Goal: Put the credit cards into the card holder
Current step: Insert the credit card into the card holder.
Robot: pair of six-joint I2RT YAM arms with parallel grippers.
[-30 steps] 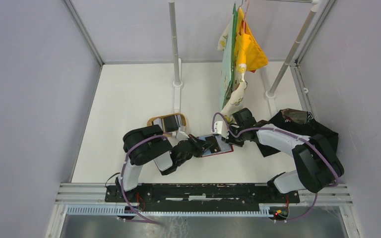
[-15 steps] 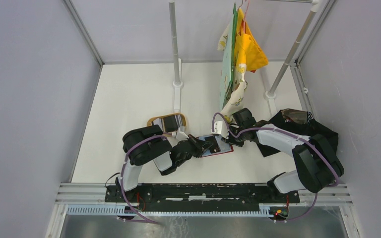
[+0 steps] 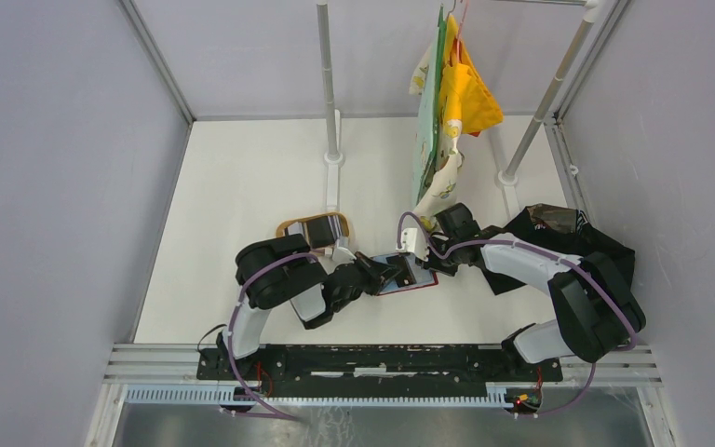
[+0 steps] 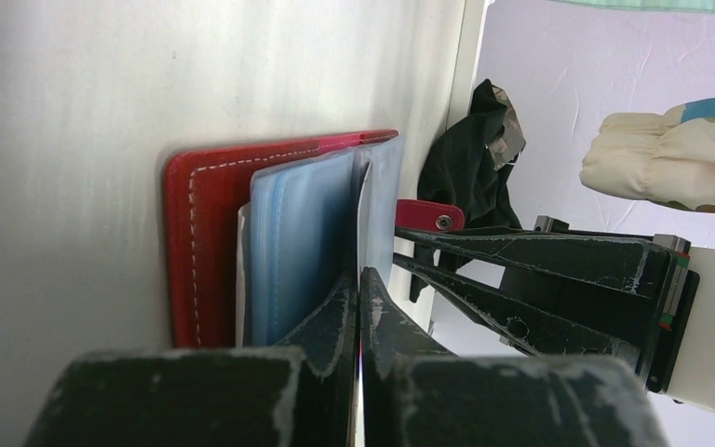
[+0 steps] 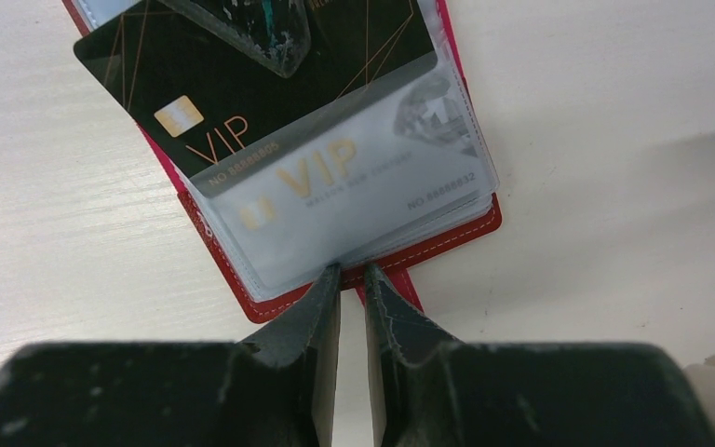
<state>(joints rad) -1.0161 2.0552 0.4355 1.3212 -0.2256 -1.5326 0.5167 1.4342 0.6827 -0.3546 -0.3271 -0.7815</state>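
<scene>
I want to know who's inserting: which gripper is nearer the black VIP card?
Left. The left gripper is clamped on the black VIP card, partly inside the card holder; the right gripper is at the holder's edge, slightly open, off the card.

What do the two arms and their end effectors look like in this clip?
Both the left arm and right arm have bulky black joint housings joined by white links, each with a purple cable looping alongside. The left end effector and right end effector each carry two black tapered fingers, scuffed whitish along the edges.
</scene>
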